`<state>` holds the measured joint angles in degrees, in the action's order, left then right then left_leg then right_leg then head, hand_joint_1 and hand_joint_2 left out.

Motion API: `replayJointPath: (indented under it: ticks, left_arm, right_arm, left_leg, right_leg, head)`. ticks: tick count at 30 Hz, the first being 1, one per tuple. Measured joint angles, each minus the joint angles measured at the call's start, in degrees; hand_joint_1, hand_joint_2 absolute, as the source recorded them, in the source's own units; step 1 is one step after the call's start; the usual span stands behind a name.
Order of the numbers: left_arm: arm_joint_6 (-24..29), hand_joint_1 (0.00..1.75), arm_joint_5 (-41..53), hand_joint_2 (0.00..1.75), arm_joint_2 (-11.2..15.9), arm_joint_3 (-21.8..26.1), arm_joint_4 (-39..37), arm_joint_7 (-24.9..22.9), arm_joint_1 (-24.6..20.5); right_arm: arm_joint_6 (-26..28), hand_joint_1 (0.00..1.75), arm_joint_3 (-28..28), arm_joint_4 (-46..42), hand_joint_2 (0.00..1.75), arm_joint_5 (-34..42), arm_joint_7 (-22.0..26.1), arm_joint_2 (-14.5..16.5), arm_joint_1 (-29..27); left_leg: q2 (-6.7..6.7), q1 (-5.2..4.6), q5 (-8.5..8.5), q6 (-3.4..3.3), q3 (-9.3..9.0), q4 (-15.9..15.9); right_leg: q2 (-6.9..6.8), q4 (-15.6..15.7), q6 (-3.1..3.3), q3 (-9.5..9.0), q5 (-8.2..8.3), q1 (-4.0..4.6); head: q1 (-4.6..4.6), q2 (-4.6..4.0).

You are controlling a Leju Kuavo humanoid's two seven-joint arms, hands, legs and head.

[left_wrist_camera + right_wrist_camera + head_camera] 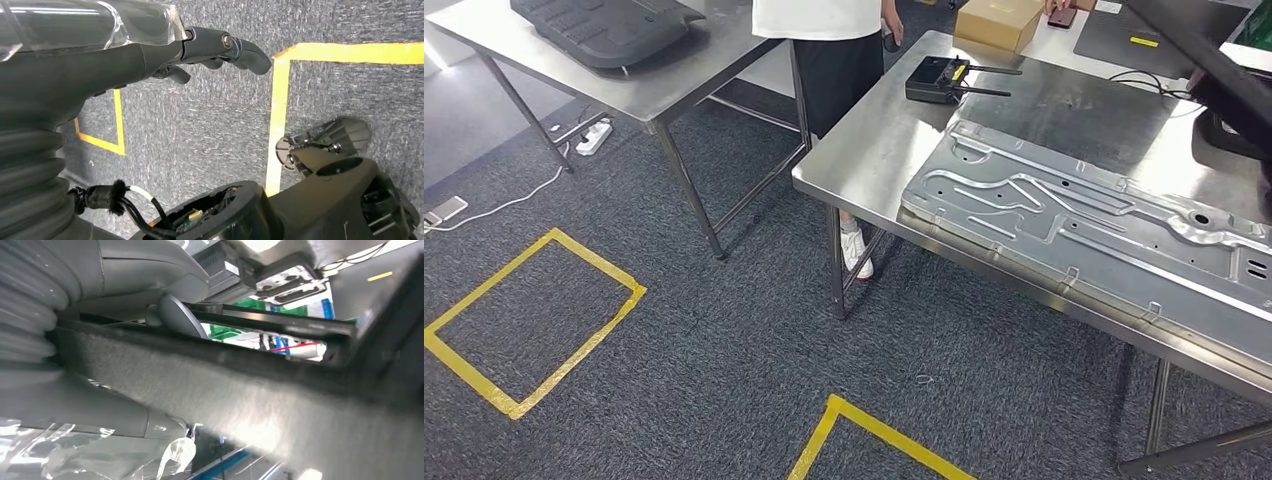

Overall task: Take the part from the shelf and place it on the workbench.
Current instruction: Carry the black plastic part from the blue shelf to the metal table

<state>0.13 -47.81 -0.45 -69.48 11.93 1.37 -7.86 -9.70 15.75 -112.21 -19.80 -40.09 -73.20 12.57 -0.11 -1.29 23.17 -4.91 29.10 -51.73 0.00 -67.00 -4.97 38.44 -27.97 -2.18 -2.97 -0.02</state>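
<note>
Right hand (125,355) grips my dark felt-edged flat part (260,405); left hand (165,55) hangs loose. It could bump the steel surface (874,150).

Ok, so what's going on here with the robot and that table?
The robot's right hand grips a dark felt-covered part, held above the far right of the steel workbench and not yet set down. Its left hand hangs empty over carpet. A large pressed metal panel and a small black antenna box lie on the bench; a person stands beside it.
</note>
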Motion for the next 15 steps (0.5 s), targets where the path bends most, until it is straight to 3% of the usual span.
replayJointPath:
  ticks: [2, 4, 8, 10, 12, 13, 14, 15]
  left_arm:
    - [0.0, 0.0, 0.0, 1.75, 0.0, 0.0, 0.0, -0.1, 0.0]
    - [0.0, 0.0, 0.0, 1.75, 0.0, 0.0, 0.0, -0.1, 0.0]
    - [0.0, 0.0, -0.1, 1.75, 0.0, 0.0, 0.0, -0.2, 0.0]
    - [0.0, 0.0, -0.2, 1.75, 0.0, 0.0, 0.0, -0.1, -0.2]
    - [-0.1, 0.0, -0.2, 1.75, 0.0, 0.0, 0.0, 0.0, -0.7]
    - [-0.1, 0.0, -0.2, 1.75, 0.0, 0.0, 0.0, 0.1, -1.0]
    - [-0.2, 0.0, -0.2, 1.75, 0.0, 0.0, 0.0, 0.1, -1.1]
    - [-0.2, 0.0, -0.2, 1.75, 0.0, 0.0, 0.0, 0.1, -1.1]
  right_arm:
    - [-0.1, 1.75, -0.2, 0.0, 1.75, -0.1, 0.0, 0.0, 0.4]
    - [-0.1, 1.75, -0.4, 0.0, 1.75, -0.1, 0.0, 0.1, 0.7]
    - [-0.1, 1.75, -0.9, 0.0, 1.75, -0.2, 0.0, 0.1, 1.1]
    - [-0.1, 1.75, -1.0, 0.0, 1.75, -0.3, 0.0, 0.0, 1.4]
    - [-0.1, 1.75, -1.1, 0.0, 1.75, -0.3, 0.0, 0.0, 1.5]
    - [-0.1, 1.75, -1.3, 0.0, 1.75, -0.3, 0.0, 0.0, 1.5]
    - [-0.1, 1.75, -1.4, 0.0, 1.75, -0.3, 0.0, 0.0, 1.5]
    - [-0.1, 1.75, -1.5, 0.0, 1.75, -0.3, 0.0, 0.0, 1.6]
  left_leg:
    - [-0.07, -0.06, 0.65, 0.59, -0.38, -0.4]
    - [-0.09, -0.28, 1.2, 1.12, -0.37, -0.8]
    - [-0.06, -0.08, 2.48, 1.78, 0.38, -2.6]
    - [-0.05, 0.15, 5.35, 2.46, 3.37, -8.9]
    - [-0.04, 0.28, 8.22, 2.77, 7.76, -17.3]
    - [-0.03, 0.28, 8.58, 2.73, 9.16, -19.7]
    - [-0.03, 0.26, 7.73, 2.55, 9.45, -19.7]
    - [-0.04, 0.2, 5.8, 2.22, 8.52, -17.1]
  right_leg:
    - [-0.15, 8.4, -0.25, -3.91, 3.85, -0.21]
    - [-0.07, 12.8, 0.26, -5.94, 4.98, -0.19]
    - [0.08, 13.1, 1.79, -6.2, 4.58, -0.09]
    - [-0.03, 13.2, 2.25, -6.42, 4.46, -0.13]
    - [-0.11, 13.2, 2.5, -6.55, 4.3, -0.07]
    - [-0.13, 13.2, 2.58, -6.67, 4.2, -0.03]
    - [-0.1, 13.2, 2.63, -6.85, 4.08, 0.01]
    - [-0.03, 13.2, 2.66, -7.07, 3.96, 0.04]
  head:
    - [-0.01, 0.0]
    - [-0.02, 0.0]
    - [-0.05, 0.0]
    - [-0.07, 0.0]
    - [-0.08, 0.0]
    - [-0.07, 0.0]
    - [-0.07, 0.0]
    - [-0.07, 0.0]
